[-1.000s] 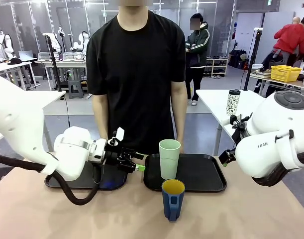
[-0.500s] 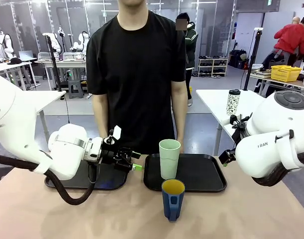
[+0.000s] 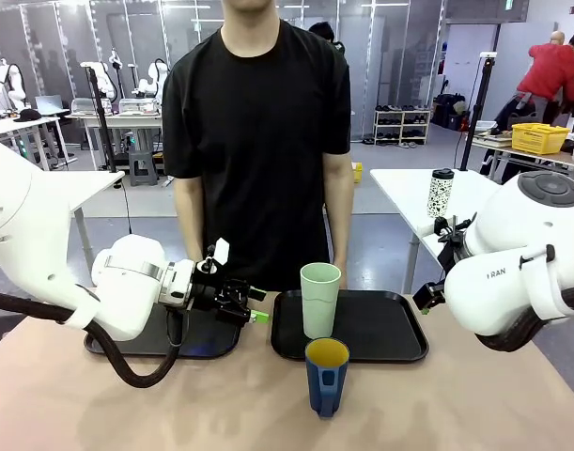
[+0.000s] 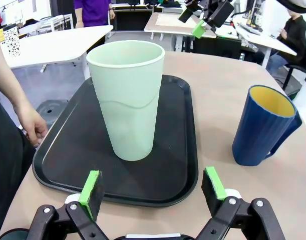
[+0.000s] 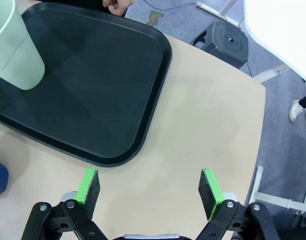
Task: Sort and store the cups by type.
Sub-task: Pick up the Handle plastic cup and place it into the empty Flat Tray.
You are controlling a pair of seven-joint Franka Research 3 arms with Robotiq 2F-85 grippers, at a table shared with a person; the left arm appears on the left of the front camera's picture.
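Two cups stand upright: the mint-green tumbler [image 3: 320, 299] on the right black tray [image 3: 380, 324], the blue mug [image 3: 326, 376] on the table [image 3: 456, 404] just before it. Left gripper [image 3: 254, 305] hangs wide open beside the tray, facing the tumbler; right gripper [image 5: 150, 187] spreads wide above the table.

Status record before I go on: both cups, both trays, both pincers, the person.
mint-green tumbler: upright on the right black tray, at its left end
dark blue mug: upright on the bare tabletop, robot's side of that tray
left black tray: partly behind the left arm
left pincer: open, empty, facing the tumbler
right pincer: open, empty, above bare table beside the right tray
person: standing at the far side
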